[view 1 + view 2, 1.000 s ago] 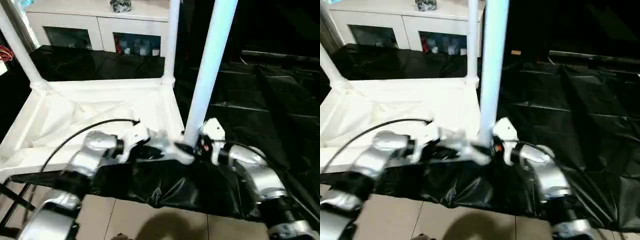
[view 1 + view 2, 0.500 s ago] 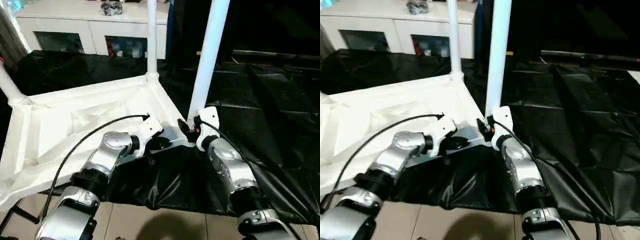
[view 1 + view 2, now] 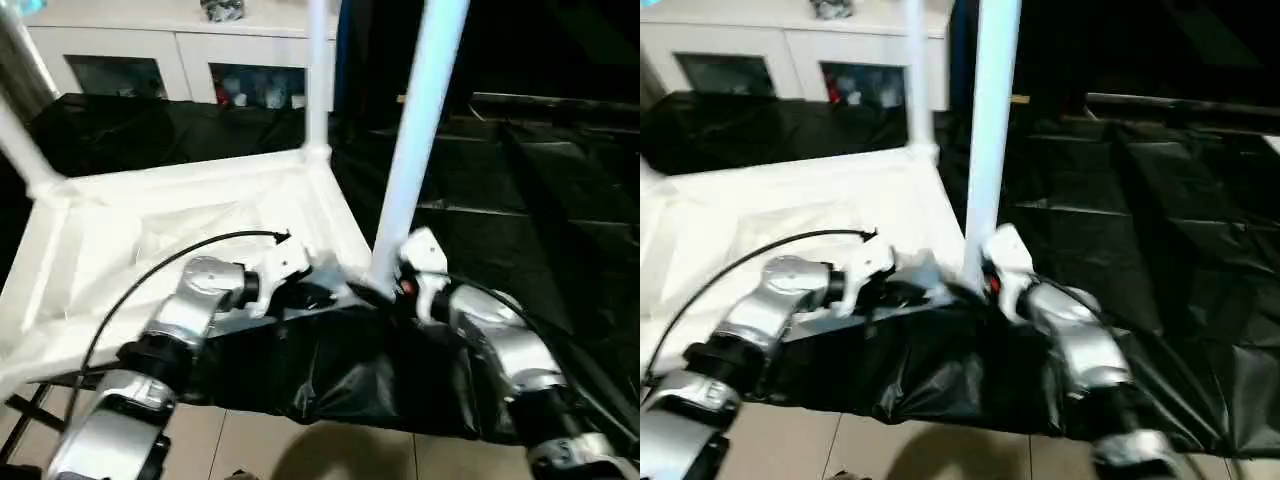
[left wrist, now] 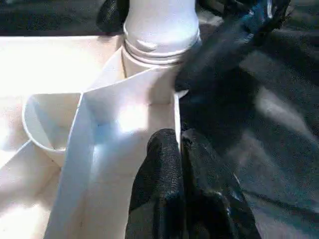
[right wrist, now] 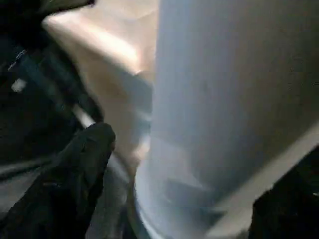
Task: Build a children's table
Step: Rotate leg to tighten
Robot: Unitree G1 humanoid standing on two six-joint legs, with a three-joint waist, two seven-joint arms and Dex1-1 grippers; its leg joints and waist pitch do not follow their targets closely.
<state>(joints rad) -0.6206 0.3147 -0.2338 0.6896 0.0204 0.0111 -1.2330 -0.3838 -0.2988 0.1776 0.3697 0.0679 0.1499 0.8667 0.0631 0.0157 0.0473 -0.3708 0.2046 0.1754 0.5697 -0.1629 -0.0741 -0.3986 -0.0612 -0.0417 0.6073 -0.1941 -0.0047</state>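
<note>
The children's table lies upside down: its white ribbed underside faces up. Three white legs stand in corner sockets, the near-right one [image 3: 420, 130] and two far ones [image 3: 317, 80] [image 3: 25, 150]. My left gripper [image 3: 318, 296] is shut on the top's thin rim wall [image 4: 175, 107] just beside the near-right socket. My right gripper [image 3: 385, 290] is at the base of the near-right leg [image 5: 219, 99], open, with one finger [image 5: 87, 164] standing apart from the tube on one side and the other at the far side.
A white cabinet with glass doors [image 3: 180, 50] stands behind the table. Black sheeting [image 3: 500, 200] covers the surface to the right and hangs over the front edge. Tiled floor [image 3: 300, 445] shows below. A black cable [image 3: 180, 250] arcs over my left forearm.
My right gripper's fingers have spread wider around the leg's base. The left gripper stays clamped on the rim. The head view has shifted.
</note>
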